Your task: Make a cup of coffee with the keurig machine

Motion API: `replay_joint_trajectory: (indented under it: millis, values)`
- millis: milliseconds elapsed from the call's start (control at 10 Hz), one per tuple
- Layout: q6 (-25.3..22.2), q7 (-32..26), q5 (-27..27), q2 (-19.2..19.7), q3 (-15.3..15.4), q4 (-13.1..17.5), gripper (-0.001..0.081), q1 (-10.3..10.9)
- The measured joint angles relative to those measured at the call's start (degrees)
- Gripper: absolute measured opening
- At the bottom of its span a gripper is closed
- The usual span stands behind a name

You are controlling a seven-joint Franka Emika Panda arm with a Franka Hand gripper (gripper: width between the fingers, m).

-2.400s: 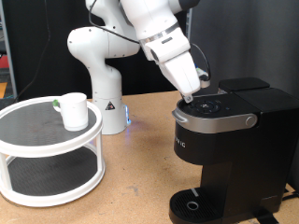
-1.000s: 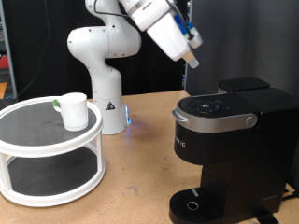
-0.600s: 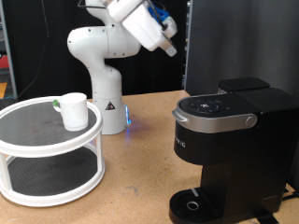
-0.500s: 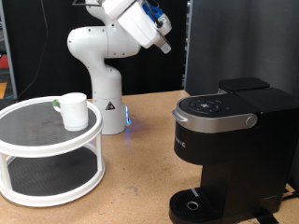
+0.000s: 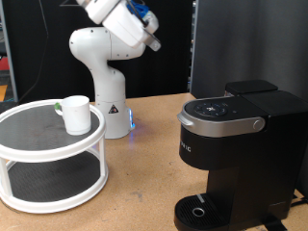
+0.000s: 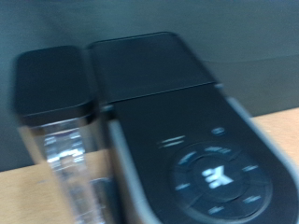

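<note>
The cup (image 5: 75, 114), a small white mug, stands on the top tier of a round white two-tier rack (image 5: 43, 159) at the exterior view's left. The keurig machine (image 5: 236, 154) stands at the right with its lid down and its round drip base (image 5: 197, 213) bare. My gripper (image 5: 154, 44) is high in the air at the top middle, between the cup and the machine and well away from both. Nothing shows between its fingers. The wrist view is blurred and shows the keurig machine's top (image 6: 215, 173) and its clear water tank (image 6: 61, 140), with no fingers in it.
The white robot base (image 5: 101, 77) stands behind the rack on the wooden table (image 5: 135, 183). A dark panel rises behind the machine. The rack's lower tier (image 5: 43, 173) holds nothing.
My gripper has lifted off the machine's lid and swung up and towards the exterior view's left, away from the machine. The cup and the machine have not moved.
</note>
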Motion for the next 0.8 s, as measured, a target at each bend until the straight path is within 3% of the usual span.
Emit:
replay_joint_trajectory:
  millis: [300,400,800]
  values:
    - [-13.46,-7.38,-6.26,-0.63,-6.35,1.58,0.0002,-1.32]
    - [-15.9,-8.64,-6.96,-0.69,-7.48,2.11,0.0002,-1.44]
    - [-10.56,-3.78,-2.39,-0.87,-8.07,0.72,0.0002,-2.61]
